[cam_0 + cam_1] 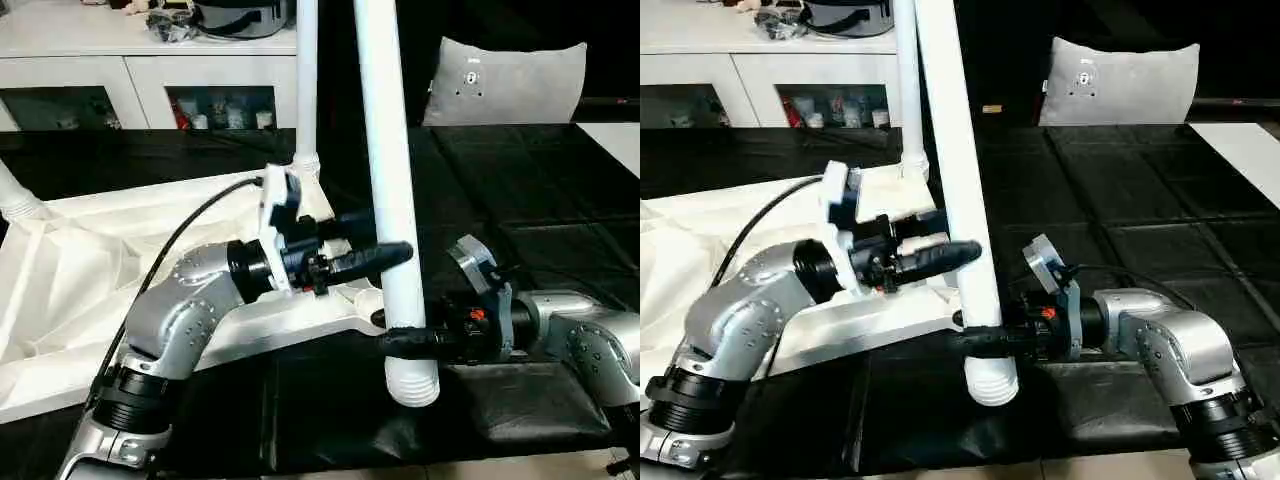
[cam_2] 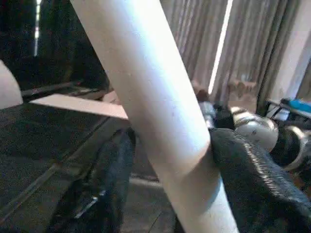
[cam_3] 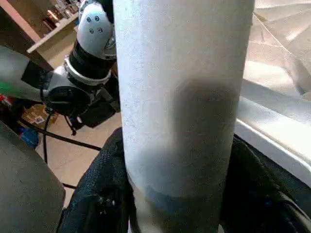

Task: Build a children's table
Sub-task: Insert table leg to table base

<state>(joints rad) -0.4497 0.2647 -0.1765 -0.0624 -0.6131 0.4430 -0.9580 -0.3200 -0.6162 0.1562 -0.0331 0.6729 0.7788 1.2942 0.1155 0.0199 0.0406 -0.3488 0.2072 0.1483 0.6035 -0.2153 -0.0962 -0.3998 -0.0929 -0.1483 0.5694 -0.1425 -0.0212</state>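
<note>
The white tabletop [image 1: 80, 290] lies underside up on the left. One white leg [image 1: 306, 90] stands in its far corner socket. A second leg [image 1: 385, 150] is held nearly upright, its ribbed lower end [image 1: 412, 385] hanging just off the tabletop's near corner socket [image 1: 368, 300]. My right gripper [image 1: 410, 345] is shut on this leg just above that end, with a finger pressed on each side [image 3: 97, 194]. Higher up, my left gripper [image 1: 385, 255] straddles the same leg, open. One finger [image 2: 252, 179] touches it and the other finger [image 2: 102, 189] stands a little apart.
A grey cushion [image 1: 505, 85] leans at the back right. A white cabinet [image 1: 140, 80] runs along the back left. Black matting [image 1: 540, 200] covers the work table. Another leg's base [image 1: 15, 195] shows at the tabletop's left edge.
</note>
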